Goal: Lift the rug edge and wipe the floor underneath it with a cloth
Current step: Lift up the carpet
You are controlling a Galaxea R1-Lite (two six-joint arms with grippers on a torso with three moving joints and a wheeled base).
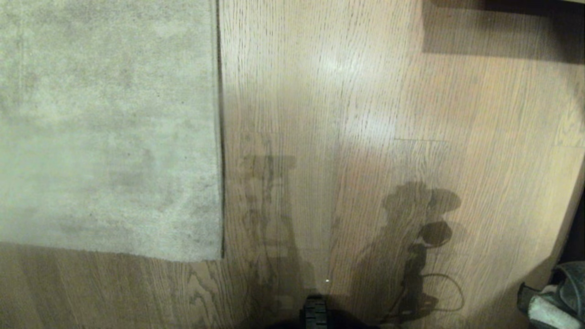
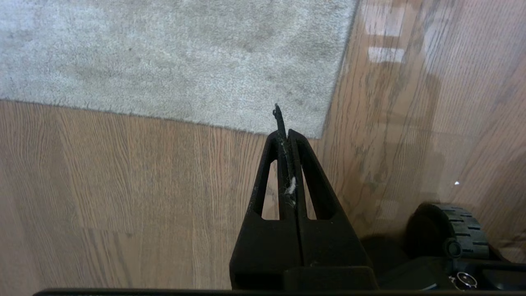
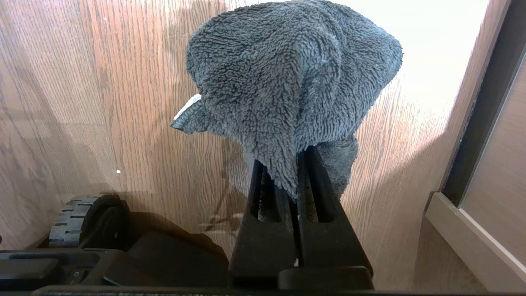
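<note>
The pale grey-beige rug lies flat at the left of the head view. Its rug edge point(image 1: 218, 137) runs straight away from me down to a square corner point(image 1: 219, 258). The wood floor point(image 1: 365, 183) fills the remainder of that view. My left gripper point(image 2: 287, 133) hangs shut and empty above the floor, just short of the rug's corner point(image 2: 318, 133). My right gripper point(image 3: 289, 162) is shut on the dark grey fluffy cloth point(image 3: 287, 82), which bunches over its tips. The cloth point(image 1: 569, 285) also shows in the head view's near right corner.
My base's black wheel point(image 1: 315, 313) sits at the near middle. It also shows in the left wrist view as a wheel point(image 2: 452, 230). Dark furniture point(image 1: 525, 7) borders the far right. A wooden frame point(image 3: 485, 123) stands close beside the right gripper. Arm shadows fall on the planks.
</note>
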